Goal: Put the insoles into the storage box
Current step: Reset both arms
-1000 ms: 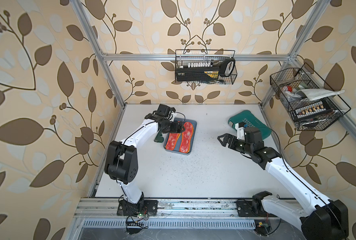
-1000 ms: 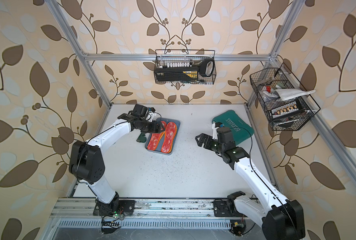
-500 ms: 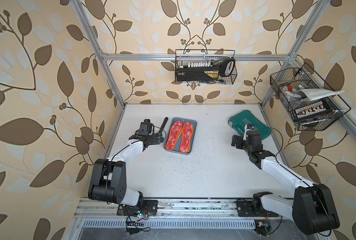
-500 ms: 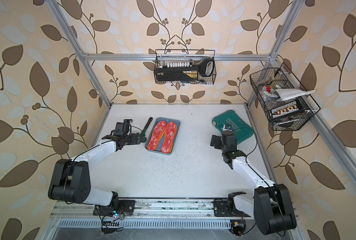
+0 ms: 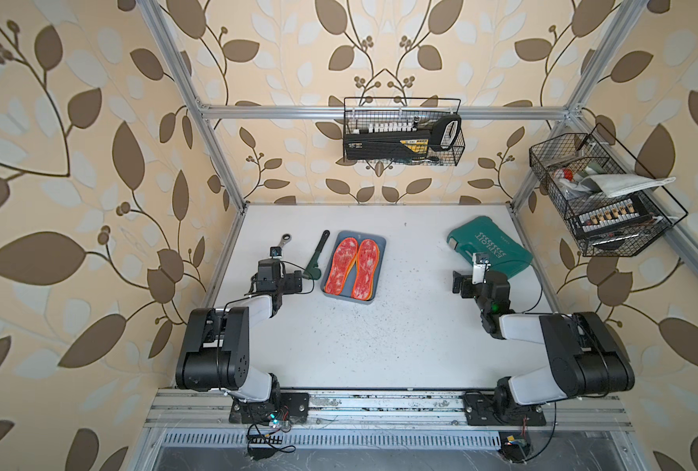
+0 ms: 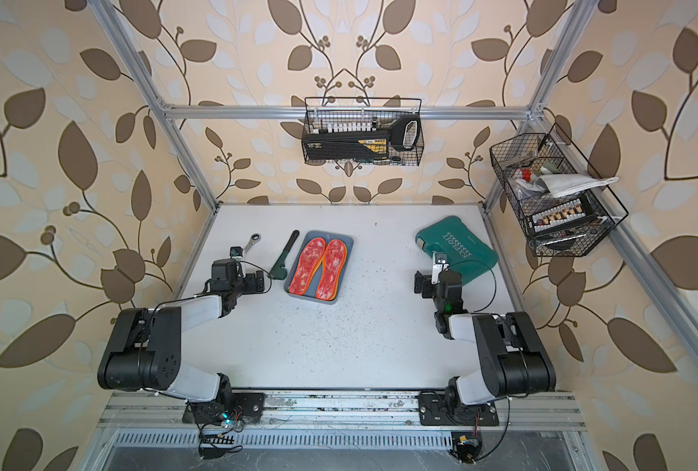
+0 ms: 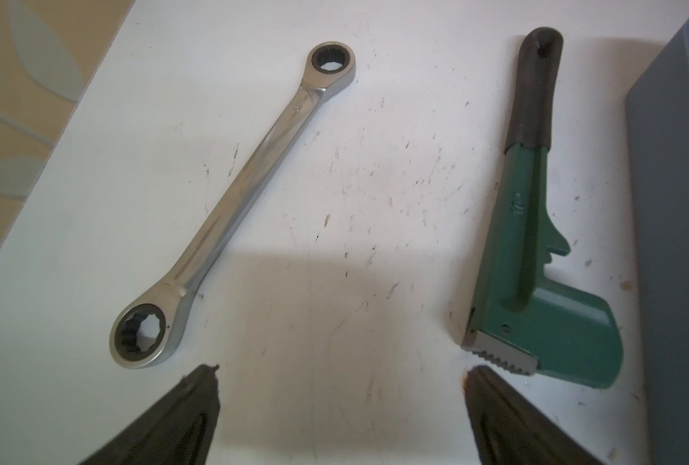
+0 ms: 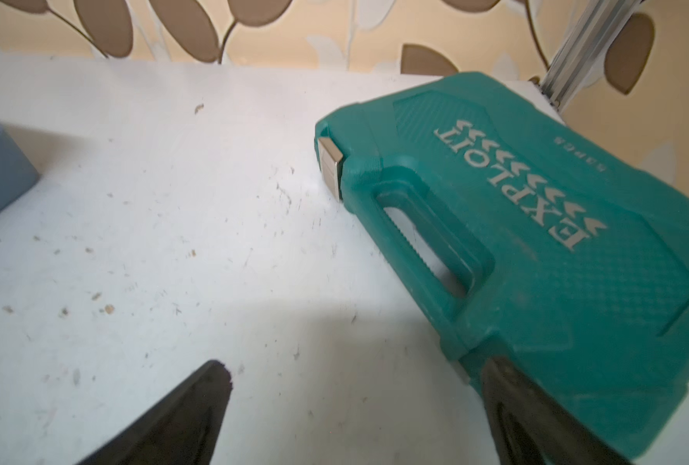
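Two red-white mottled insoles (image 5: 341,267) (image 5: 365,269) with orange edging lie side by side in the blue-grey storage box (image 5: 380,240), seen in both top views (image 6: 331,269). My left gripper (image 5: 279,275) hangs open and empty low over the table, left of the box. In the left wrist view its fingers (image 7: 198,402) stand wide apart around bare table, with the box wall (image 7: 673,241) at the edge. My right gripper (image 5: 478,282) is open and empty far to the right of the box; one finger (image 8: 512,410) overlaps the corner of a teal case.
A chrome ratchet wrench (image 7: 234,201) lies behind my left gripper, and a green pipe wrench (image 7: 528,241) lies between my left gripper and the box. A teal tool case (image 5: 490,246) sits at the back right. Wire baskets hang on the back wall (image 5: 400,134) and right wall (image 5: 600,195).
My left arm has drawn back from over the box to the left and folded toward the front. My right arm has folded back toward the teal case. The insoles stay in the box.
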